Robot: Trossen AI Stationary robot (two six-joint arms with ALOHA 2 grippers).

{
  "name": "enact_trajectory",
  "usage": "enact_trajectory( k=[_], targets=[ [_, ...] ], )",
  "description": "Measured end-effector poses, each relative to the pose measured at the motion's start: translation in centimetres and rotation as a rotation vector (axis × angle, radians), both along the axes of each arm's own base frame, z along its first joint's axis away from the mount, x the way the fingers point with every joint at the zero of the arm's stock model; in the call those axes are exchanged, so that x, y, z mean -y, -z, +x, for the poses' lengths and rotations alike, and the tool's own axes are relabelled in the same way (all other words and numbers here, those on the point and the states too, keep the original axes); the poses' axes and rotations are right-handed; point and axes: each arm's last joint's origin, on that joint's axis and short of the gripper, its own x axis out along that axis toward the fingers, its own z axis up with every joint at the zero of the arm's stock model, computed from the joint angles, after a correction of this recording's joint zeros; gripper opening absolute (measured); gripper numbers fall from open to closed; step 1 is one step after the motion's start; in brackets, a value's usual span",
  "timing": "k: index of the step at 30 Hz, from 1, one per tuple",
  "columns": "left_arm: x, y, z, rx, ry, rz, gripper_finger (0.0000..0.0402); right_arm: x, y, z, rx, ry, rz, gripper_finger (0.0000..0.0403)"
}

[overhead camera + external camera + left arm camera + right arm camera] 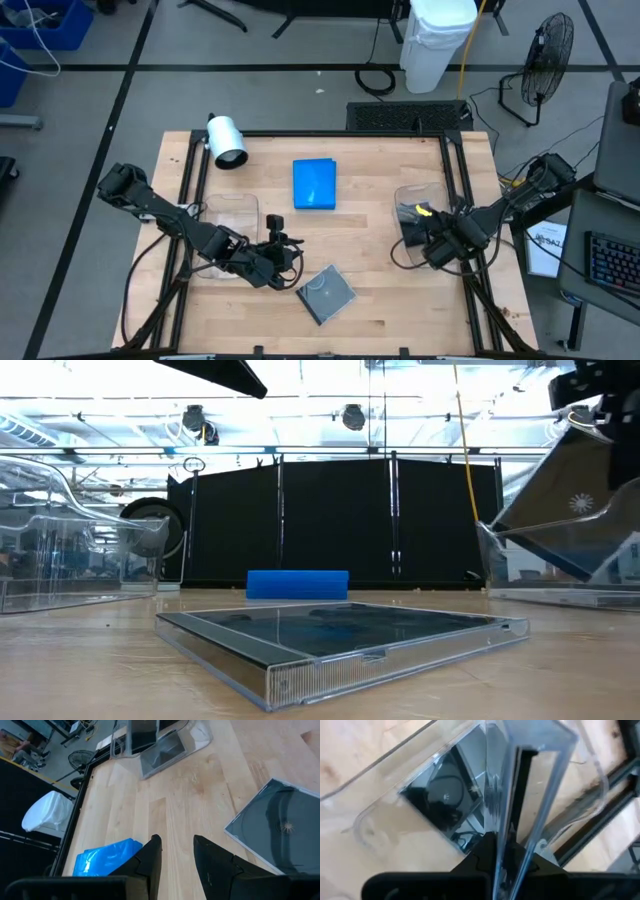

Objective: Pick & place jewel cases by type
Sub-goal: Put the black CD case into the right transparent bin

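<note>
The right gripper, at about four o'clock on the table, is pinched tight on the edge of a dark translucent jewel case, held upright over the clear tray where another dark case lies flat. The left gripper, near seven o'clock, has its fingers a little apart and grasps nothing, hovering over bare wood. A dark jewel case lies at six o'clock just beside it, and the blue jewel case sits toward twelve.
</note>
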Motion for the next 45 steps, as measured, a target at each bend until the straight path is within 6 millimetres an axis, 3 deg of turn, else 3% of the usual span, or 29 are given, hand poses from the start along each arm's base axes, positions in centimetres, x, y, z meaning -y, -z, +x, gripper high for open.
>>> enact_trajectory(
  k=[14, 29, 38, 45],
  targets=[
    [0.0, 0.0, 0.0, -0.001, 0.0, 0.0, 0.012, 0.7, -0.5, 0.0, -0.035, 0.01, -0.026, 0.001],
    [0.0, 0.0, 0.0, -0.002, 0.003, 0.0, 0.012, 1.9, 2.6, -0.9, -0.213, 0.075, -0.005, 0.0015],
    [0.0, 0.0, 0.0, -0.003, 0.003, -0.001, 0.012, 1.4, 3.0, -0.2, -0.164, 0.067, 0.098, 0.0064],
    [0.0, 0.2, -0.1, -0.017, -0.004, -0.004, 0.012, 1.0, 3.2, 0.4, -0.113, 0.044, 0.157, 0.0137]
  ],
)
